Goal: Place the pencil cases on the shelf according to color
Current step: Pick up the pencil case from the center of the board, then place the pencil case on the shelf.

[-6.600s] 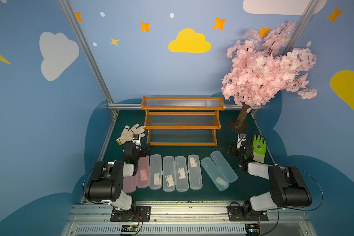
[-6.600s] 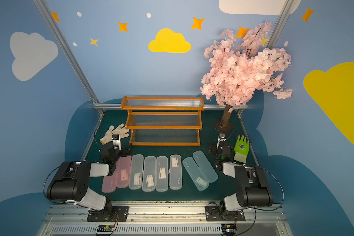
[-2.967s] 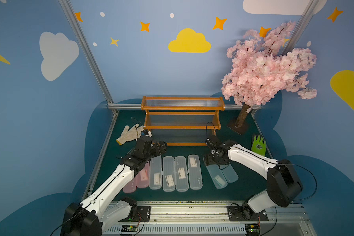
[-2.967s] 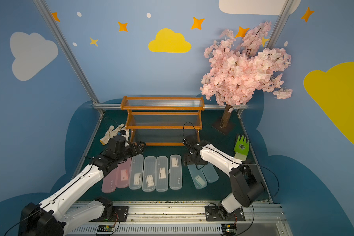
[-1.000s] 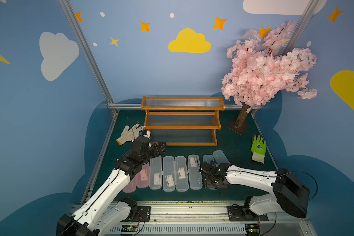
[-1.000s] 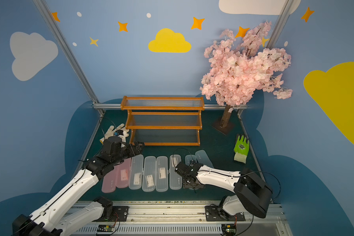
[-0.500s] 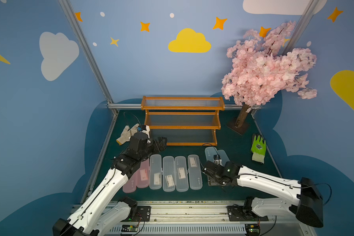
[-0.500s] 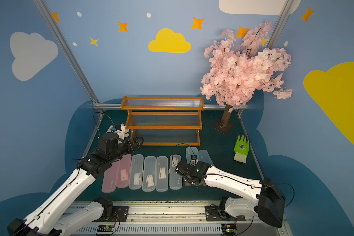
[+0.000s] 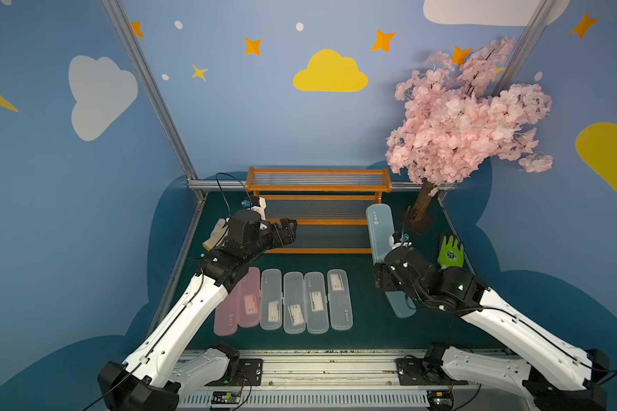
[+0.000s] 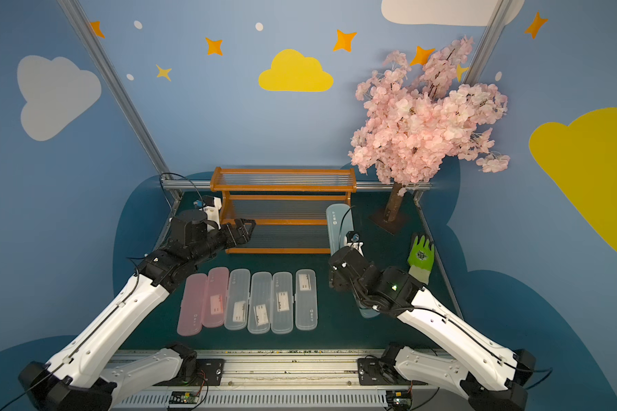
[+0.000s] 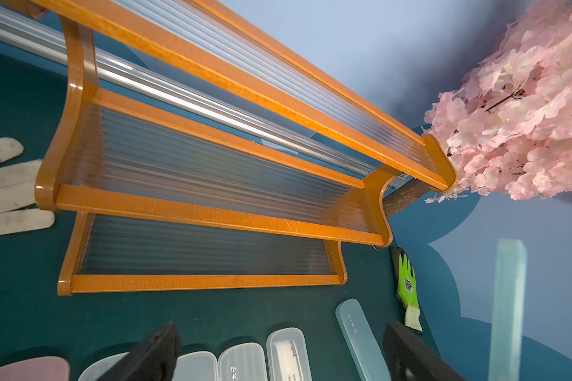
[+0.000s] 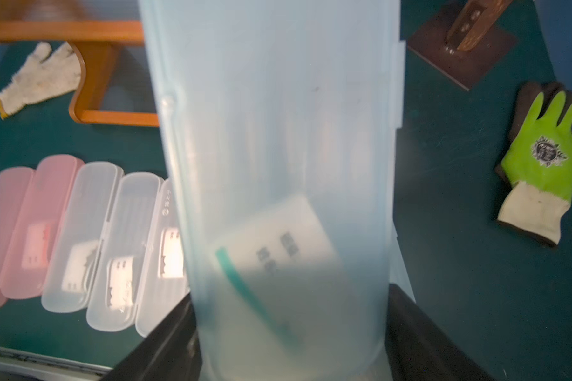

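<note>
The right gripper (image 9: 383, 275) clamps a light blue case (image 9: 380, 231), raised and tilted beside the right end of the shelf (image 9: 319, 251). Its white label (image 12: 278, 237) is too blurred to read. The left gripper (image 9: 288, 230) hangs spread and empty by the shelf's left end. 6 other cases (image 9: 305, 302) lie in a row.

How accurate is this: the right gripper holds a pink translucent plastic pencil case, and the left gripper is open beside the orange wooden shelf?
One error: the right wrist view shows the right gripper holding a light blue translucent plastic pencil case, not a pink one. The rest stands.
</note>
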Controlling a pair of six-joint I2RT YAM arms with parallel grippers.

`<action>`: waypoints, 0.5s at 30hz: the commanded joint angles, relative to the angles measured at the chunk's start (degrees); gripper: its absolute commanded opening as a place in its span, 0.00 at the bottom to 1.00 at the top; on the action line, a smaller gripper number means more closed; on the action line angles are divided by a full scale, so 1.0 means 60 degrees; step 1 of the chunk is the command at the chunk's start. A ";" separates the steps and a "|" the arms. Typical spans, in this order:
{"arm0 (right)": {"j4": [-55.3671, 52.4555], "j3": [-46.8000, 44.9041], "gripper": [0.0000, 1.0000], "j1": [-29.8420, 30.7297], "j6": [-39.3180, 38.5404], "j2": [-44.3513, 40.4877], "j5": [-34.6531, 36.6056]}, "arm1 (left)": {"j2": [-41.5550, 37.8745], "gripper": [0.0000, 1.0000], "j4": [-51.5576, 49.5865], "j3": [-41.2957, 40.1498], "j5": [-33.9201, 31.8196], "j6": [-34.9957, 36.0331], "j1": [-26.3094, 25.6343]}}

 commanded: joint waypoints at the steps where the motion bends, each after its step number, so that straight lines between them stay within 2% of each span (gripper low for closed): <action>1: 0.0594 0.0993 0.54 -0.0640 -0.1423 0.0744 -0.0552 | 0.0355 1.00 0.0154 0.0409 0.0059 0.0264 -0.0023; 8: 0.0955 0.3446 0.54 -0.1770 -0.2384 0.3274 -0.1368 | 0.0995 1.00 0.0104 0.0964 -0.0134 0.0389 -0.0021; 15: 0.0728 0.5831 0.53 -0.2757 -0.2672 0.5425 -0.1908 | 0.1280 1.00 0.0091 0.1102 -0.0307 0.0446 -0.0020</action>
